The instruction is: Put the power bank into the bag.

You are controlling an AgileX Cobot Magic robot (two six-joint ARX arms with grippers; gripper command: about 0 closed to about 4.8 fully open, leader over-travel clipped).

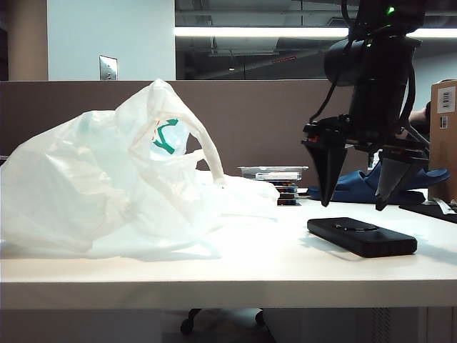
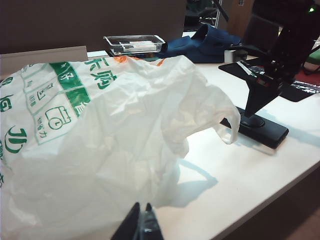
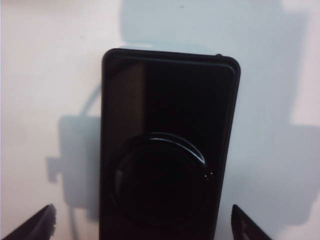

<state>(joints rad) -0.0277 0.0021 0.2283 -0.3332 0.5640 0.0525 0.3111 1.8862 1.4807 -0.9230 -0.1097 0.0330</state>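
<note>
We see the power bank [image 1: 362,236] lying flat on the white table [image 1: 235,268], toward the right side in the exterior view, its long faces level and a round ring mark on top. The bag [image 1: 107,193] sits well apart from it on the left half of the table, crumpled and puffed up, one loop handle [image 1: 207,153] arching over toward the middle, a green logo showing through the thin plastic.

The right gripper [image 1: 360,196] hangs above the power bank, pointing down, its two dark fingers spread wide with nothing between them; the tips stand clear of the slab. In the right wrist view we look straight down on the power bank [image 3: 167,150], and only the two fingertips [image 3: 37,225] show at the corners, one on each side of the slab and apart from it, so the jaws straddle it without contact.

The left gripper [image 2: 140,225] is low at the near edge of the bag [image 2: 100,150] in its wrist view, fingers pressed together and clenched on nothing we can make out. From there we also see the power bank [image 2: 260,127] beyond the bag's handle, with the right gripper [image 2: 257,102] over it.

Behind, a clear plastic tray [image 1: 273,172] sits on a small stack, and blue sandals [image 1: 378,182] lie to its right
</note>
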